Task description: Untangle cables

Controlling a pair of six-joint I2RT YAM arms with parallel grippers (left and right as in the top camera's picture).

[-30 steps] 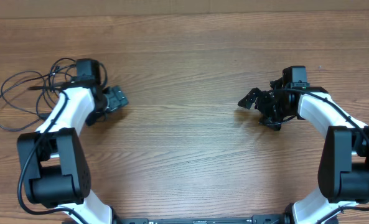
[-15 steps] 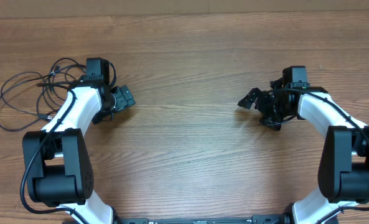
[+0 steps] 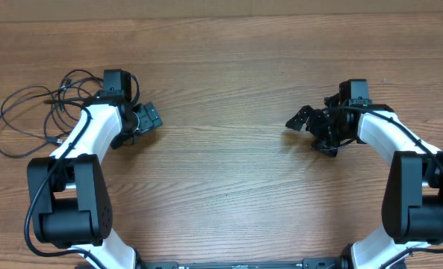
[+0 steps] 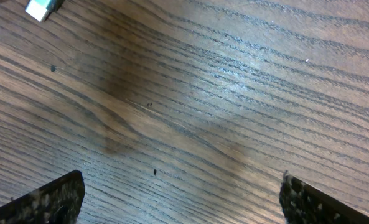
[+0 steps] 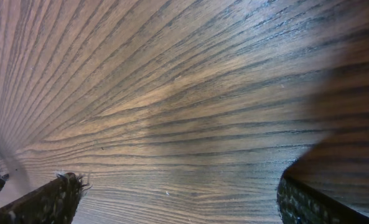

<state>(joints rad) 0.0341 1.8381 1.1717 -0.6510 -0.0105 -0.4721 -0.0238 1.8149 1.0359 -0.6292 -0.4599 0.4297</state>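
The cables (image 3: pixel 28 116) are thin black cords in loose overlapping loops at the far left of the wooden table in the overhead view. My left gripper (image 3: pixel 148 119) is open and empty, just right of the cable pile, with its arm lying over the pile's right edge. The left wrist view shows only bare wood between its open fingers (image 4: pixel 181 199). My right gripper (image 3: pixel 302 119) is open and empty at the right side, far from the cables. The right wrist view shows bare wood between its fingers (image 5: pixel 178 199).
A small white object (image 4: pixel 44 7) sits at the top left edge of the left wrist view. The wooden table (image 3: pixel 221 172) spans the whole overhead view, with its far edge along the top.
My left arm moved slightly to the right between the earliest frame and half a second ago, then stayed still. The right arm has not moved.
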